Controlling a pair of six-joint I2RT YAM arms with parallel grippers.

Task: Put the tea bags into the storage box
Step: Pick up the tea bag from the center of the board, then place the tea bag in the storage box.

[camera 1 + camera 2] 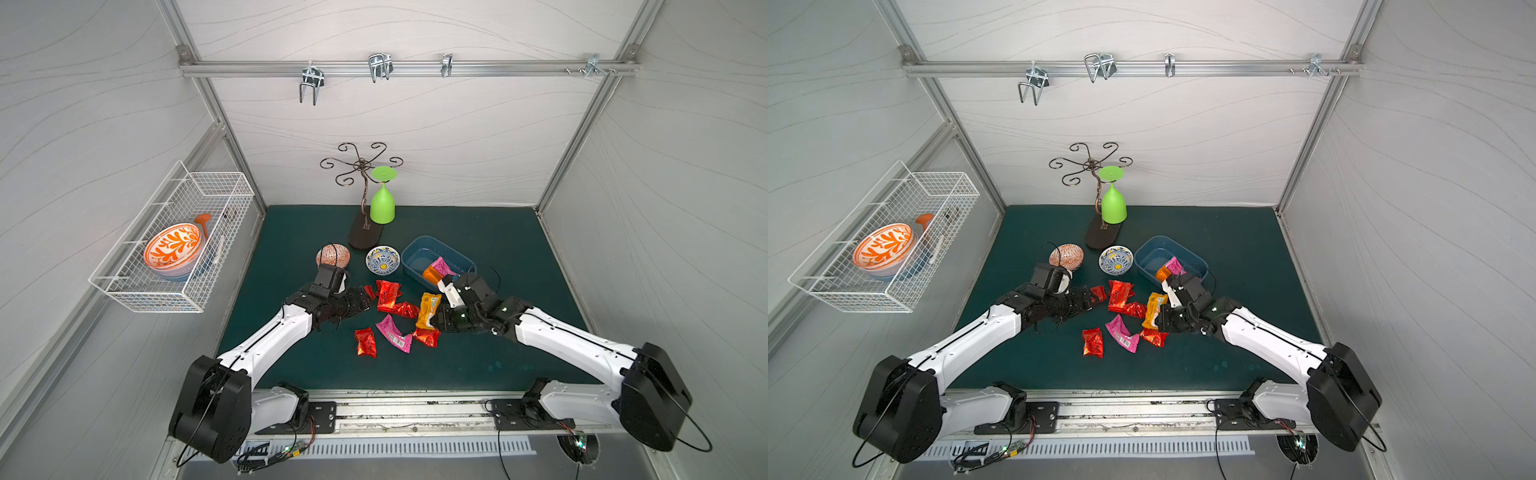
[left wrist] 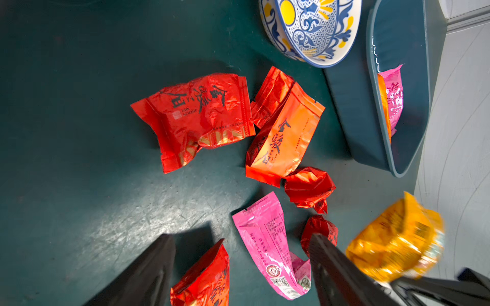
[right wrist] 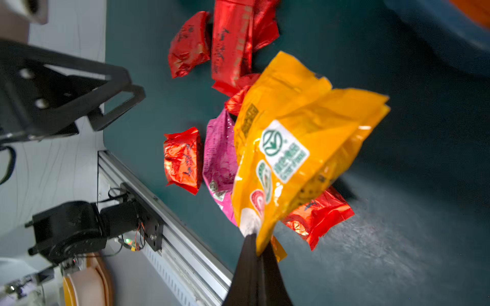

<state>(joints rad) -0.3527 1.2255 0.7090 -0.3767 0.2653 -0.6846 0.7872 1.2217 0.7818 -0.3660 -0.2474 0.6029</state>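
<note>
We see two arms of one build. The left arm (image 1: 270, 332) and the right arm (image 1: 561, 336) each have a long white link, dotted with small dark screw holes, with a thin black cable running along it. Each shoulder housing (image 1: 212, 407) is bulky, black and rounded, and a black cable loops out beside it. The wrist joints are black and blocky, topped by a camera block (image 1: 330, 276). At each base we find a white segment on a black mounting plate (image 1: 320, 415), with thin red wires. The left gripper (image 2: 240, 238) has flat, matte black fingers (image 2: 148, 273) that taper.
</note>
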